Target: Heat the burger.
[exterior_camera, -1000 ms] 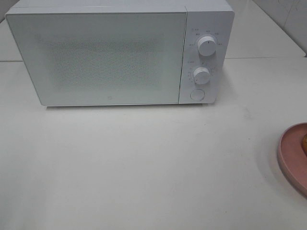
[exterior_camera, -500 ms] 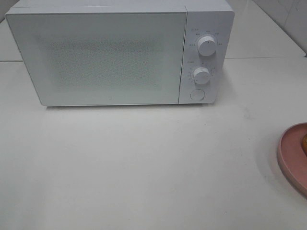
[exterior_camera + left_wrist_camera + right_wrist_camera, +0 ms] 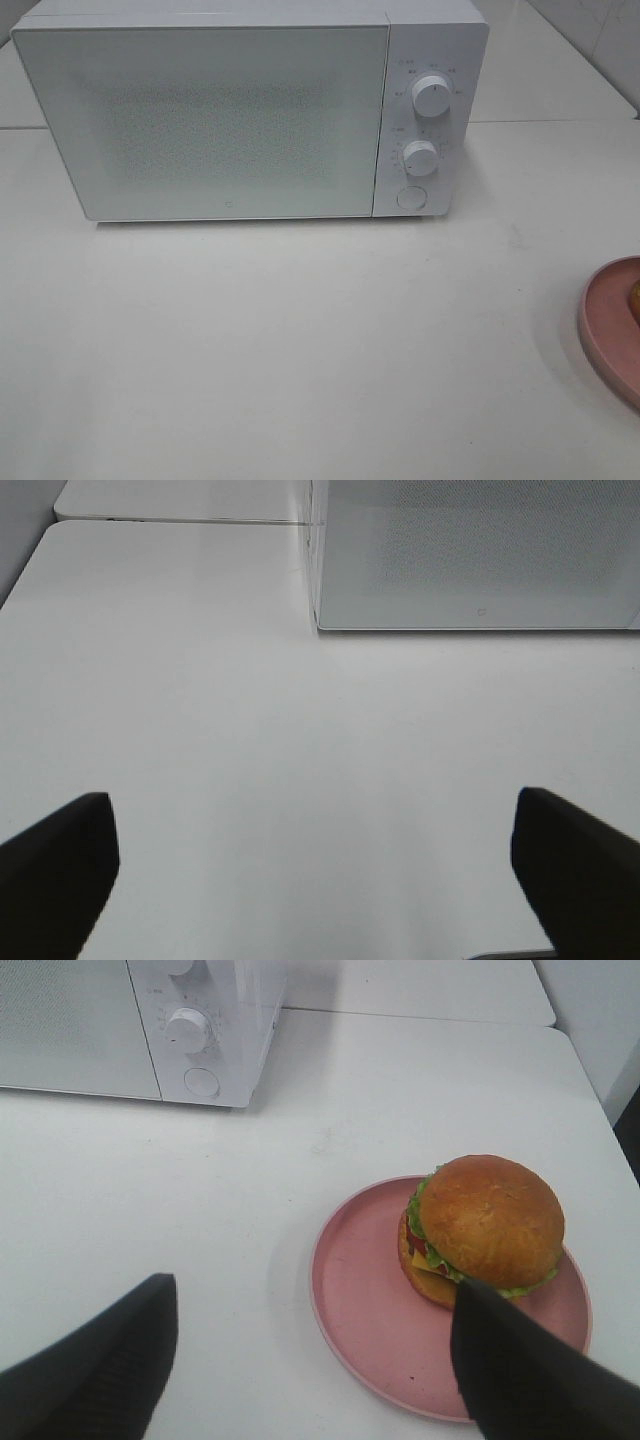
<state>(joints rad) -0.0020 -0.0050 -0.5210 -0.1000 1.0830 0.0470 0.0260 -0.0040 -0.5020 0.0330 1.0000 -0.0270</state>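
Note:
The burger, with golden bun, lettuce, tomato and cheese, stands on a round pink plate in the right wrist view. In the high view only a sliver of the burger shows on the plate at the right edge. The white microwave stands at the back with its door shut. My right gripper is open and empty, above the table beside the plate. My left gripper is open and empty over bare table in front of the microwave. Neither arm shows in the high view.
The microwave has two knobs and a round button on its right panel; they also show in the right wrist view. A tiled wall rises at the back right. The table is white.

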